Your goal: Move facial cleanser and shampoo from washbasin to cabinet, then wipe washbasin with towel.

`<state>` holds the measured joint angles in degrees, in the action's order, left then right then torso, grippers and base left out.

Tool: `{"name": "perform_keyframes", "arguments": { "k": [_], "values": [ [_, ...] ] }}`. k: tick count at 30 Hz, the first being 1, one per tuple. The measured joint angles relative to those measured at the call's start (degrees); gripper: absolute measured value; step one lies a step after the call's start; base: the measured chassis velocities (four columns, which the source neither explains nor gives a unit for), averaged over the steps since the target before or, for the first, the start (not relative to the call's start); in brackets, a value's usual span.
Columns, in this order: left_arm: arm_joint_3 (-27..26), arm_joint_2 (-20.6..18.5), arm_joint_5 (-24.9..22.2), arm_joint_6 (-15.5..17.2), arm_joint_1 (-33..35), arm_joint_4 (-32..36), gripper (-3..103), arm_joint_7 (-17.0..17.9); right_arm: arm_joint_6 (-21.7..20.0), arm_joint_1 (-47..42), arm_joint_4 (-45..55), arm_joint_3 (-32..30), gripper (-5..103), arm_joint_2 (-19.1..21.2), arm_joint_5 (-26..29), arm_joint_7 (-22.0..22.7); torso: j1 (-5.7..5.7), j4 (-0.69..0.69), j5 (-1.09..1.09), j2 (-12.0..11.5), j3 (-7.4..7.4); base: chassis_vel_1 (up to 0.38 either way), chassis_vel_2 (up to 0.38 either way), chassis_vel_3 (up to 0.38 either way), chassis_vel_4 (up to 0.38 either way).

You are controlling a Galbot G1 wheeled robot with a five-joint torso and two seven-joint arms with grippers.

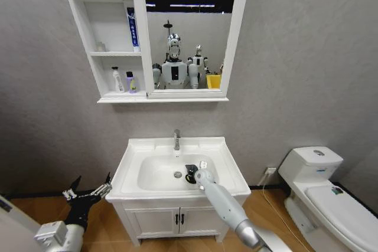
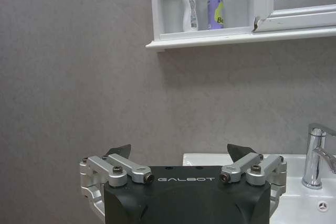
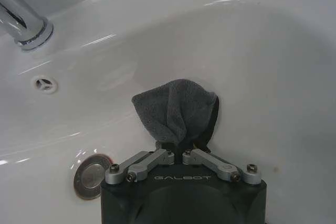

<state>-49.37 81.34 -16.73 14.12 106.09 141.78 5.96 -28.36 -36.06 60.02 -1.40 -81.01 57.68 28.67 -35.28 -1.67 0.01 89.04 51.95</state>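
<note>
Right arm: reaches from the lower right of the head view up and forward over the front rim of the washbasin (image 1: pixel 134 146), forearm slanting into the bowl, with the right gripper (image 1: pixel 192 174) down inside it just beside the drain (image 1: pixel 178 174).
Right gripper: fingers pressed together on the towel (image 3: pixel 176 109); the dark grey cloth bunches out ahead of the fingertips and lies against the white bowl wall.
Left arm: held low to the left of the washbasin, outside it, beside the vanity (image 1: pixel 177 219); the left gripper (image 1: pixel 87 192) points up and forward.
Left gripper: fingers spread wide, nothing between them; in the left wrist view (image 2: pixel 181 153) the two black tips stand well apart against the grey wall.
Cabinet (image 1: pixel 106 57): hangs on the wall above the basin, joined to the mirror (image 1: pixel 189 28); its lowest shelf carries a white bottle (image 1: pixel 119 81) and a purple bottle (image 1: pixel 132 82) side by side.
Right wrist view: shows the towel's folds, the drain (image 3: pixel 92 176) close by the gripper, the overflow hole (image 3: pixel 44 83) and the base of the tap (image 3: pixel 23 19), details the head view shows from farther away.
Left wrist view: shows the two bottles (image 2: pixel 190 8) (image 2: pixel 216 9) upright on the shelf, apart from each other, and the tap (image 2: pixel 317 156) at the basin's back edge.
Toilet (image 1: pixel 331 196): stands on the floor well to the right of the basin.
</note>
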Motion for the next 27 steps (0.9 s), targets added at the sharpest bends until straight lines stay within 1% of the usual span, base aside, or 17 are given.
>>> {"name": "perform_keyframes", "arguments": {
  "k": [7,10,11,12,13,14,15,16,17,18,19,20,22,23,25,26,27],
  "values": [
    [0.0,0.0,0.0,0.0,0.0,0.0,100,0.0,1.5,-0.2,1.9,-0.3,2,1.6,-2.9,0.7,0.00,0.00,0.00,0.0,0.00,0.000,0.000,0.000,0.000],
    [0.0,0.0,0.0,0.0,0.0,0.0,100,0.0,3.5,-0.6,3.5,0.1,2,2.2,-7.8,0.7,0.00,0.00,-0.01,0.0,0.00,0.000,0.000,0.000,0.000],
    [0.0,0.0,0.0,0.0,0.0,0.0,100,0.0,3.5,-0.6,3.5,0.1,2,2.2,-7.8,0.7,0.00,0.00,-0.01,0.0,0.00,0.000,0.000,0.000,0.000],
    [0.0,0.0,0.0,0.0,0.0,0.0,100,0.0,4.7,-0.6,3.7,0.4,2,2.2,-10.3,0.2,0.00,0.00,-0.01,0.0,0.00,0.000,0.000,0.000,0.000],
    [0.0,0.0,0.0,0.0,0.0,0.0,100,0.0,7.0,-0.7,3.9,0.8,2,2.3,-15.5,-1.3,0.00,0.00,-0.01,0.0,0.00,0.000,0.000,0.000,0.000],
    [0.0,0.0,0.0,0.0,0.0,0.0,100,0.0,7.0,-0.7,3.9,0.8,2,2.3,-15.5,-1.3,0.00,0.00,-0.01,0.0,0.00,0.000,0.000,0.000,0.000],
    [0.0,0.0,0.0,0.0,0.0,0.0,100,0.0,8.2,-0.7,4.0,1.1,2,2.3,-18.0,-2.1,0.00,0.00,-0.01,0.0,0.00,0.000,0.000,0.000,0.000],
    [0.0,0.0,0.0,0.0,0.0,0.0,100,0.0,11.9,-0.7,4.1,1.6,2,2.4,-24.3,-4.3,0.00,0.00,-0.01,0.0,0.00,0.000,0.000,0.000,0.000],
    [0.0,0.0,0.0,0.0,0.0,0.0,100,0.0,14.3,-0.7,4.1,1.9,2,2.4,-27.7,-5.5,0.00,0.00,-0.01,0.0,0.00,0.000,0.000,0.000,0.000],
    [0.0,0.0,0.0,0.0,0.0,0.0,100,0.0,14.3,-0.7,4.1,1.9,2,2.4,-27.7,-5.5,0.00,0.00,-0.01,0.0,0.00,0.000,0.000,0.000,0.000],
    [0.0,0.0,0.0,0.0,0.0,0.0,100,0.0,18.0,-0.7,3.6,2.0,2,2.3,-32.6,-7.1,0.00,0.01,-0.01,0.0,0.00,0.000,0.000,0.000,0.000],
    [0.0,0.0,0.0,0.0,0.0,0.0,100,0.0,18.0,-0.7,3.6,2.0,2,2.3,-32.6,-7.1,0.00,0.01,-0.01,0.0,0.00,0.000,0.000,0.000,0.000],
    [0.0,0.0,0.0,0.0,0.0,0.0,100,0.0,24.3,-0.3,2.8,1.5,2,2.0,-43.3,-9.1,0.00,0.01,-0.01,0.0,0.00,0.000,0.000,0.000,0.000],
    [0.0,0.0,0.0,0.0,0.0,0.0,100,0.0,24.3,-0.3,2.8,1.5,2,2.0,-43.3,-9.1,0.00,0.01,-0.01,0.0,0.00,0.000,0.000,0.000,0.000],
    [0.0,0.0,0.0,0.0,0.0,0.0,100,0.0,28.5,-0.1,2.7,0.2,2,1.9,-50.9,-9.3,0.00,0.01,-0.01,0.0,0.00,0.000,0.000,0.000,0.000],
    [0.0,0.0,0.0,0.0,0.0,0.0,100,0.0,28.5,-0.1,2.7,0.2,2,1.9,-50.9,-9.3,0.00,0.01,-0.01,0.0,0.00,0.000,0.000,0.000,0.000],
    [0.0,0.0,0.0,0.0,0.0,0.0,100,0.0,29.5,0.0,2.7,-0.7,2,1.9,-53.5,-8.5,0.00,0.02,-0.01,0.0,0.00,0.000,0.000,0.000,0.000]
  ]
}}
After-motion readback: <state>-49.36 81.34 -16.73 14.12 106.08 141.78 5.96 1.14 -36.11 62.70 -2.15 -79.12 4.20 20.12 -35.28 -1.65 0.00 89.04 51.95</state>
